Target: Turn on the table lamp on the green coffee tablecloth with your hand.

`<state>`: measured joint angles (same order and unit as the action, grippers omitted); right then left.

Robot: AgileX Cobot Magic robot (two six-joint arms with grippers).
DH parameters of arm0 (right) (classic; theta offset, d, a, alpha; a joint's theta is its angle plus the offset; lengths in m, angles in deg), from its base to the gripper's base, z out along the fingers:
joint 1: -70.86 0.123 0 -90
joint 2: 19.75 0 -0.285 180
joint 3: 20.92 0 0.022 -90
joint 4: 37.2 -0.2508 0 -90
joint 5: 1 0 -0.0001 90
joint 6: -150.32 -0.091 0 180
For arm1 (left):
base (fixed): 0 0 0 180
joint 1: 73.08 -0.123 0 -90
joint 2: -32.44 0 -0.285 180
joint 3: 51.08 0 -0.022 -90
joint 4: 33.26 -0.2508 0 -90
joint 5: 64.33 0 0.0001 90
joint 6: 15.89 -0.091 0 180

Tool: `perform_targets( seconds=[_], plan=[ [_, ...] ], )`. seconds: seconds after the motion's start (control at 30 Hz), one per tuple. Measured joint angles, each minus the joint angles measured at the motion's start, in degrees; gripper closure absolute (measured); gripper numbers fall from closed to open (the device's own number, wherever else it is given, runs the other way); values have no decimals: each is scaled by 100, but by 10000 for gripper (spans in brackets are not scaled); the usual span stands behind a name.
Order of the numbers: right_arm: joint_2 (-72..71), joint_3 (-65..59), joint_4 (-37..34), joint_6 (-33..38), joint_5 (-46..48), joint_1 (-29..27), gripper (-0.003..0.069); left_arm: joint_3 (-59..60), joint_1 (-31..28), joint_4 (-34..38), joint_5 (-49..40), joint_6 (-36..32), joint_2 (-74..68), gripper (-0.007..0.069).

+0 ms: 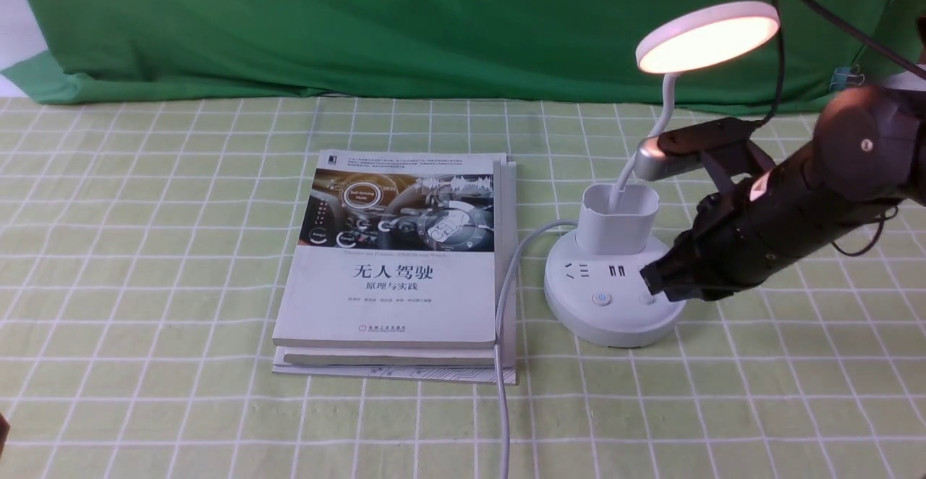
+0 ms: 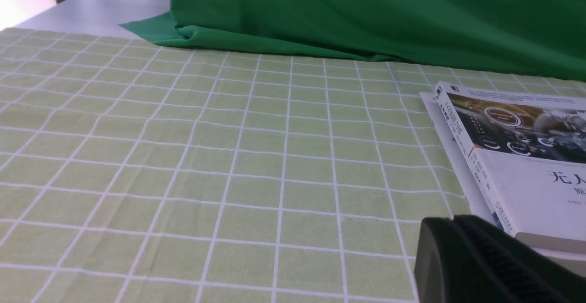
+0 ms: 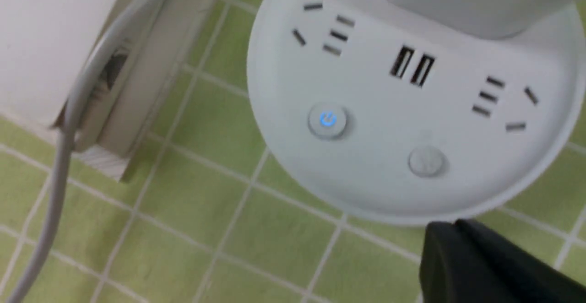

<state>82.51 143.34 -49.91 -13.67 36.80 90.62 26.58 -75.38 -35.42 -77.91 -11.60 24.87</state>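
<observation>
On the green tablecloth (image 1: 173,247), a book (image 1: 391,291) reading "无人驾驶" lies near the lit lamp (image 1: 615,305), all jaws closed.

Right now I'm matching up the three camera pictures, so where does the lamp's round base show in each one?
Front view: the lamp's round base is right of centre, beside the books.
Left wrist view: not in it.
Right wrist view: across the upper middle and right, partly cut off by the frame.
Shared landmark: the white-gridded green tablecloth, in all three.
</observation>
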Motion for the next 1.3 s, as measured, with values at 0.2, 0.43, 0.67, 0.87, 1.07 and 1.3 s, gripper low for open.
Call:
perform_targets(
  seconds=[0.2,0.43,0.67,0.87,1.07,1.3],
  plan=[
    [-1333,-921,0,-132,-25,0,627,0,0,0,0,0,0,622],
    [-2978,-1812,2,-420,-7,0,626,0,0,0,0,0,0,622],
    [-4249,-1978,15,-947,150,0,611,0,0,0,0,0,0,622],
    [-4657,-1978,15,-1025,-77,0,599,0,0,0,0,0,0,622],
    [-4950,-2087,105,-905,-395,-48,620,0,0,0,0,0,0,622],
    [-6654,-3634,167,-364,-1801,-971,632,0,0,0,0,0,0,622]
  ],
)
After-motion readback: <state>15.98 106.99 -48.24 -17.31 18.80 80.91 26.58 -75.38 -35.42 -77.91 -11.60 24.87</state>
